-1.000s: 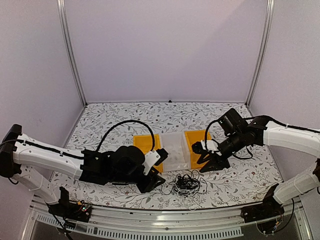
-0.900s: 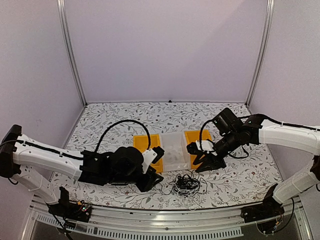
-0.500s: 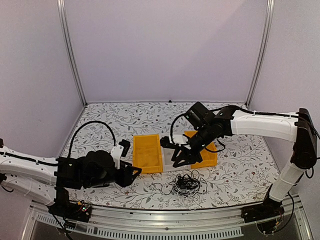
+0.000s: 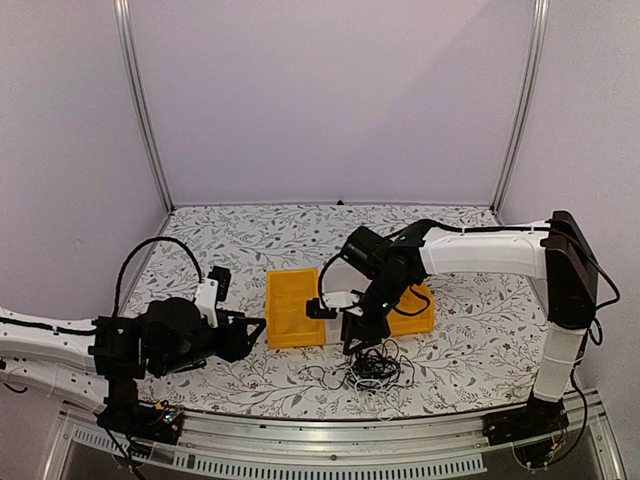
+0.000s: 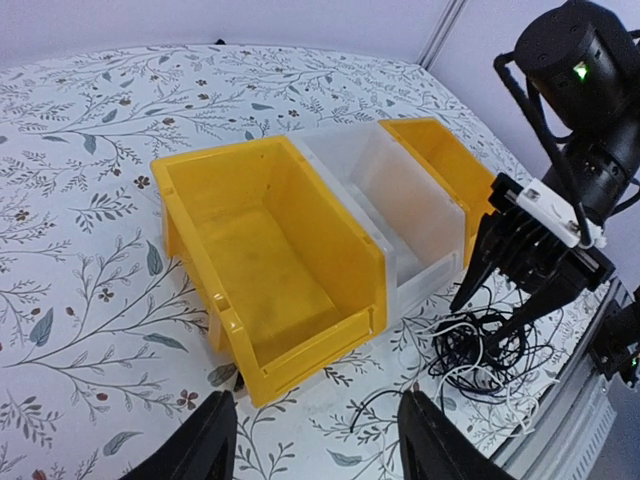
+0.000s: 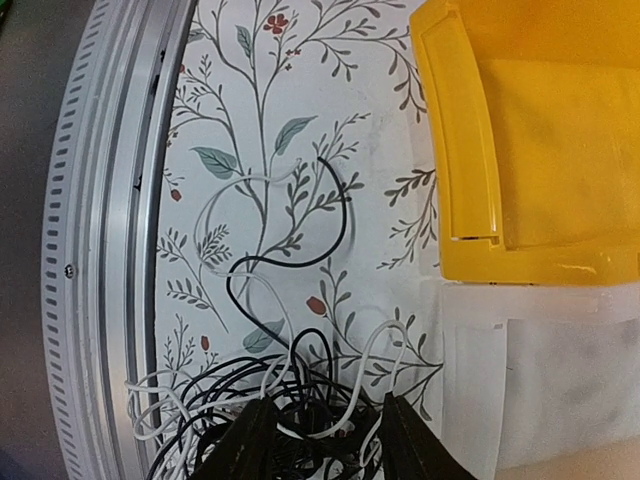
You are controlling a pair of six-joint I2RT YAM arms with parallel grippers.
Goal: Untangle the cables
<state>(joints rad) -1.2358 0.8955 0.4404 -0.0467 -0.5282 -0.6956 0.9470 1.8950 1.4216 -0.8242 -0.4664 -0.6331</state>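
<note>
Cables: thin black and cream-white cords, knotted in one heap on the floral-print tabletop, just in front of the clear plastic bin.
Right end effector: I see its jaws partly apart, tips down above the heap.
Left end effector: partly open, holding nothing, facing the yellow plastic bin beside the clear one.

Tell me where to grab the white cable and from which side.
Take the white cable on the loop straying from the tangle toward the left-hand yellow bin. Come straight down, straddling the strand: there it lies flat on the table, nearly clear of the black cables, while inside the tangle it is buried.
</note>
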